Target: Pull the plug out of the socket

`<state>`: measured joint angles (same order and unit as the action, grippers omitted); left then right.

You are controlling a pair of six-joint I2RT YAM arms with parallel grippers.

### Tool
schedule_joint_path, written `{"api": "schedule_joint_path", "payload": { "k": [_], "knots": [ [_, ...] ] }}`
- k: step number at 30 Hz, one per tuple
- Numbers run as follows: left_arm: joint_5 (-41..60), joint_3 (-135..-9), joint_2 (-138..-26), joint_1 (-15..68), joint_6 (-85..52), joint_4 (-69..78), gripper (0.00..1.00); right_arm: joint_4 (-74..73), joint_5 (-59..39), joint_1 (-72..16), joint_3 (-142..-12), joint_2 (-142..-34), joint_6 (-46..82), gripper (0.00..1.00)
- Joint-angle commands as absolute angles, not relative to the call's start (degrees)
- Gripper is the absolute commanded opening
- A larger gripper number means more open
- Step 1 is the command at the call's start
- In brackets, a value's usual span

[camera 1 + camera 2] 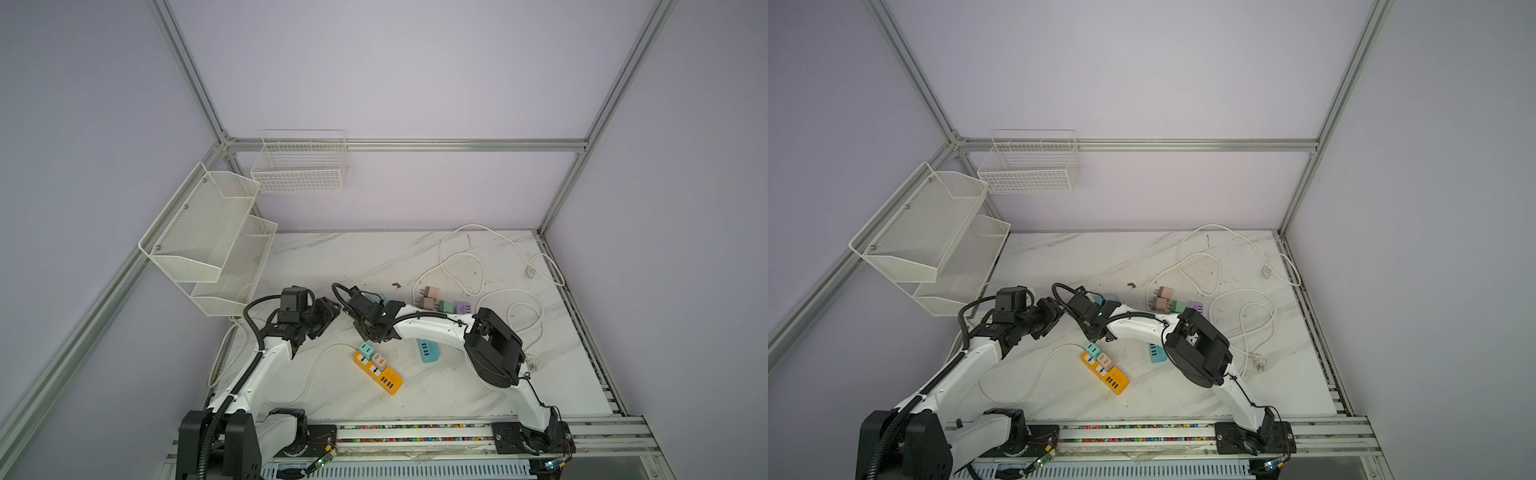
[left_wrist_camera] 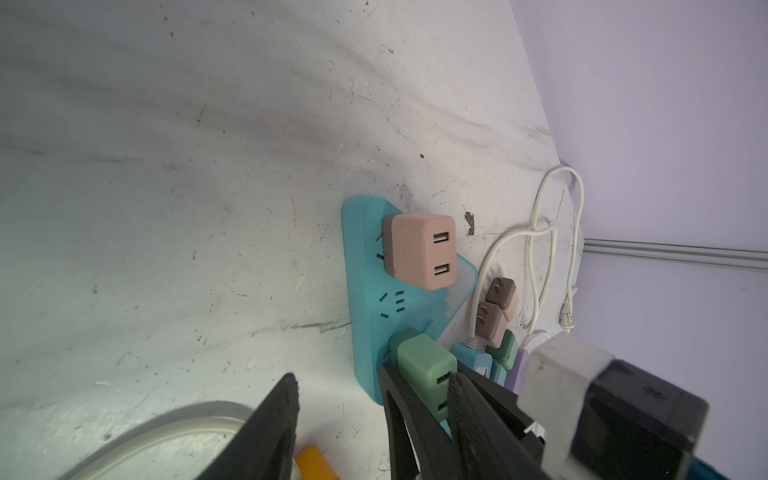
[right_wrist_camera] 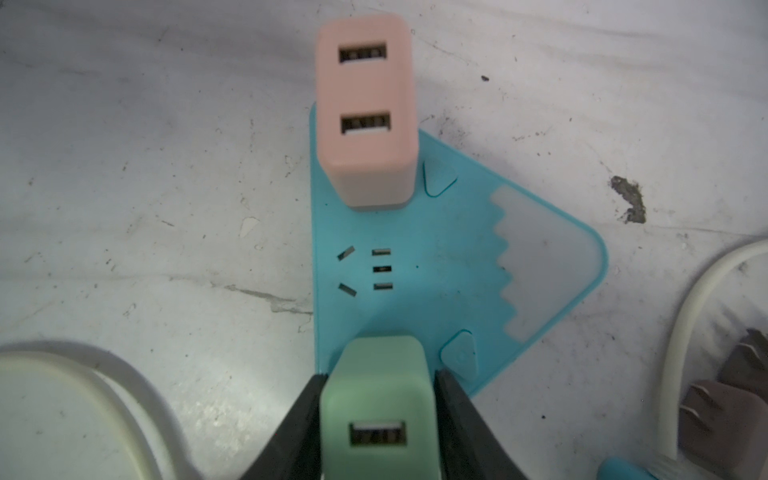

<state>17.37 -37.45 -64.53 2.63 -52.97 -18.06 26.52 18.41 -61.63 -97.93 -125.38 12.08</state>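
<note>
The right gripper (image 3: 380, 376) is clamped on the green plug (image 3: 374, 403), 1 black finger against each side, and the plug stands on a corner of the blue triangular socket (image 3: 440, 257) lying flat on the marble table (image 3: 145, 166). A pink plug (image 3: 365, 124) sits at the socket's other end, with 1 bare outlet (image 3: 368, 270) between the 2. The left gripper (image 1: 330, 311) hangs just beside the socket; only 1 of its fingers (image 2: 276, 424) shows clearly, but it is part open.
</note>
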Motion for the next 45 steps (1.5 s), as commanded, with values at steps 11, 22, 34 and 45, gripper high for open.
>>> {"api": "schedule_joint_path", "payload": {
  "k": [11,22,34,45],
  "knots": [
    [22.69,-35.42,-65.28,2.05,-51.87,-14.73,0.59,27.93,20.42,-60.83,-95.83,-123.1,13.16,0.26],
    [28.13,-36.12,-67.79,3.95,-50.0,-9.25,0.6,27.75,19.0,-56.89,-87.16,-116.02,21.04,0.25],
    [29.26,-40.42,-79.71,12.76,-52.47,1.44,0.61,25.75,17.54,-56.44,-82.44,-113.55,23.48,0.24],
    [33.29,-44.9,-90.23,15.44,-50.44,2.97,0.58,24.61,15.83,-56.38,-82.07,-113.86,24.52,0.24]
  ]
}}
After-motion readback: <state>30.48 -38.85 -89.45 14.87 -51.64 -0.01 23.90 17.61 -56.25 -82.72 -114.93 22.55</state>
